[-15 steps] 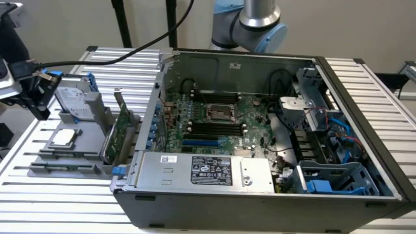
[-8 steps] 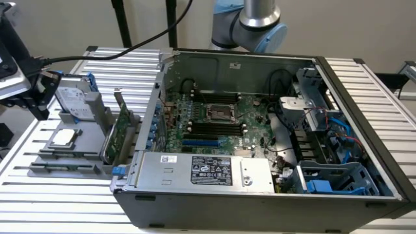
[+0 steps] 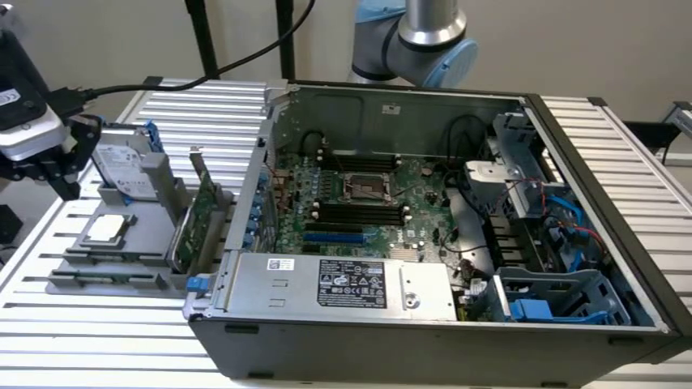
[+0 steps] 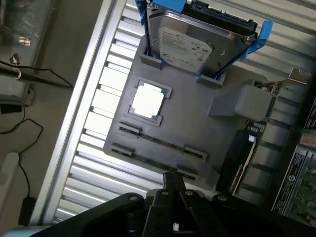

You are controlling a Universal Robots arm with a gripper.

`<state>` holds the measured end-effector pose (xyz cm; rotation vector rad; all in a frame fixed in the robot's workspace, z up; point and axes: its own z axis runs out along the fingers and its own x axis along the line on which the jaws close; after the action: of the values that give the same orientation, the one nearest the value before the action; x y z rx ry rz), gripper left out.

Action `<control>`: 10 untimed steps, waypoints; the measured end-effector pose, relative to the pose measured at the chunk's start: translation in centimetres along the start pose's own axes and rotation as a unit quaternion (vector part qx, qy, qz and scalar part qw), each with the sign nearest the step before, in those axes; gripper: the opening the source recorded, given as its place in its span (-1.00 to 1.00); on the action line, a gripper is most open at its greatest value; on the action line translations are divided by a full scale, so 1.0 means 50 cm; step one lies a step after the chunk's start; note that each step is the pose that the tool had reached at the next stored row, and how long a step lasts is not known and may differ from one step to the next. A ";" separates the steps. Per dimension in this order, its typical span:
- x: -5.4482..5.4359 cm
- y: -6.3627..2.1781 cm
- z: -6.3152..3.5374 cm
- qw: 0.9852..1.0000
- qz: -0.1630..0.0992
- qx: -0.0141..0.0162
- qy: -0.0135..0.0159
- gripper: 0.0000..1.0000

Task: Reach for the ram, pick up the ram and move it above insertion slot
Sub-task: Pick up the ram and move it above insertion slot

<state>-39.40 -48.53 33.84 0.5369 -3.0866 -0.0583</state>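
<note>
My gripper [image 3: 57, 177] hangs shut and empty at the exterior view's left, above the front part of a grey parts holder [image 3: 146, 243]. In the wrist view its dark fingertips [image 4: 172, 181] are pressed together over the holder's near edge. A thin dark strip, which seems to be the ram [image 3: 108, 279] on edge, sits in the holder's front slot [image 4: 153, 162]; its colour is hard to tell. The black insertion slots [image 3: 357, 215] lie on the motherboard inside the open computer case [image 3: 433, 324], well to the exterior view's right of the gripper.
The holder also carries a silver hard drive [image 4: 190, 47] in a blue bracket, a square processor chip [image 4: 147, 100] and an upright green expansion card [image 3: 194, 223]. The holder and the case stand on a ribbed metal table [image 3: 87, 332]. The arm's base [image 3: 416, 40] rises behind the case.
</note>
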 end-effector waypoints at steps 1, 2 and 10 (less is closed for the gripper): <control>0.000 0.000 0.000 1.000 -0.009 0.000 0.000 -0.79; 0.000 0.000 0.000 1.000 -0.018 0.000 0.001 -0.79; 0.000 0.000 0.001 0.996 -0.091 0.000 0.003 -0.79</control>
<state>-39.40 -48.53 33.81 0.8137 -3.0220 -0.0568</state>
